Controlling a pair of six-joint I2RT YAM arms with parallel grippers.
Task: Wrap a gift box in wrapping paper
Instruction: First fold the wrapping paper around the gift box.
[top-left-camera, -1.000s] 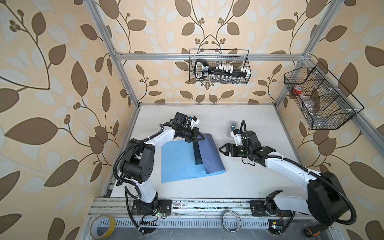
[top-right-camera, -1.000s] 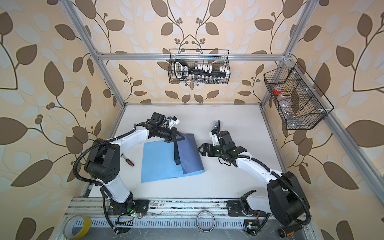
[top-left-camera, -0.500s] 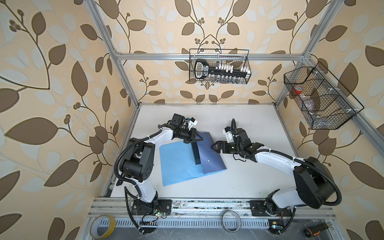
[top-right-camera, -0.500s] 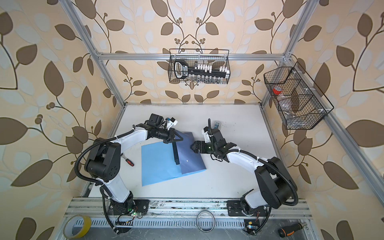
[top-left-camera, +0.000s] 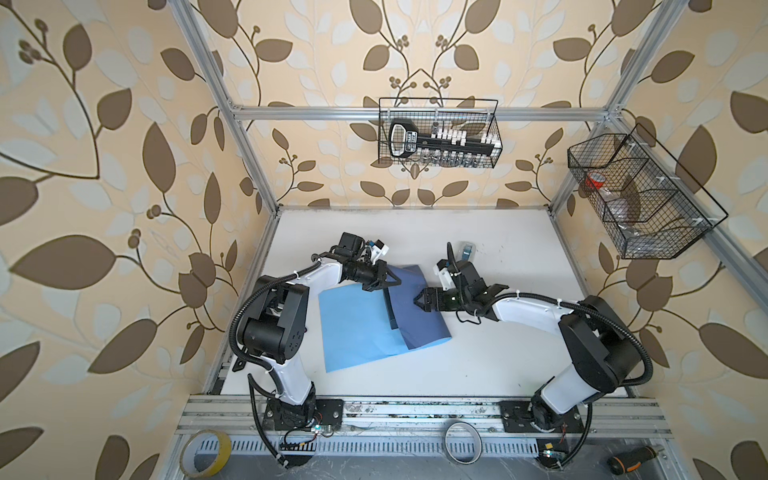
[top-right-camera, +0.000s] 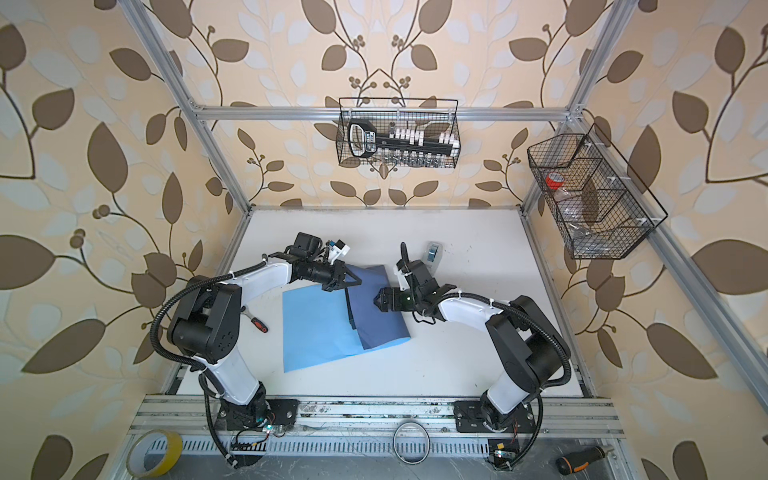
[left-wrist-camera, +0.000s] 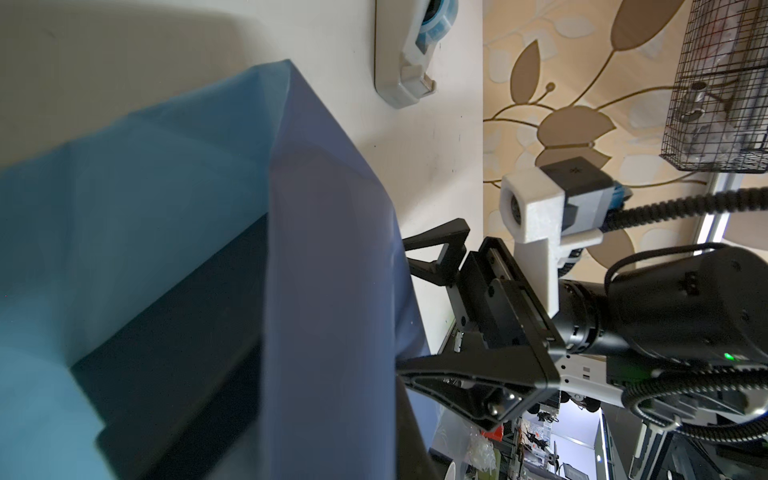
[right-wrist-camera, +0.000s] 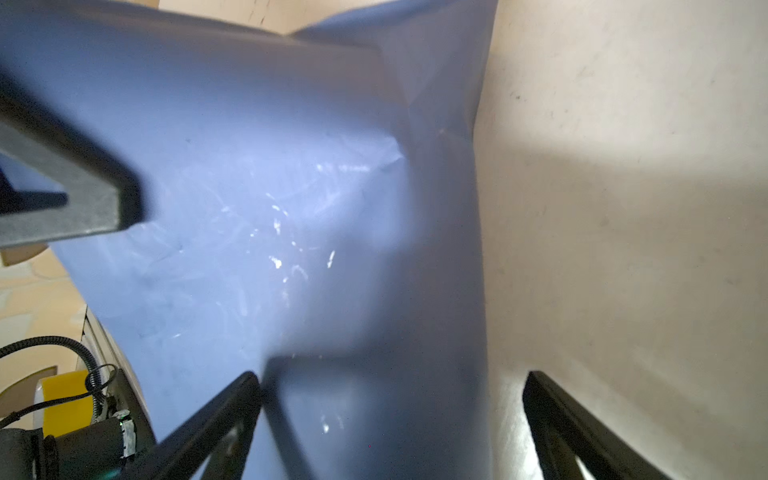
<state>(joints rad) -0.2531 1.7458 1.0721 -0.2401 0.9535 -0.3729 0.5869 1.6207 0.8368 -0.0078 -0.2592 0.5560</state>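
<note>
gift box (top-left-camera: 390, 309) | mostly under wrapping paper (top-left-camera: 357, 332) flap (one black side shows) | right-wrist view blurred

worktop (top-left-camera: 478, 357): white, lightly scuffed | wrapping paper (top-left-camera: 353, 328): lies mid-worktop, light blue face up, one side folded over showing darker blue | tape dispenser (top-left-camera: 466, 250): beyond the paper, apart from it | screwdriver (top-right-camera: 257, 323): red-handled, left of the paper

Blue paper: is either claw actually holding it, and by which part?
The right gripper is open against the folded flap of the wrapping paper, gripping nothing. The left gripper sits at the flap's far edge; whether it pinches it cannot be told.
</note>
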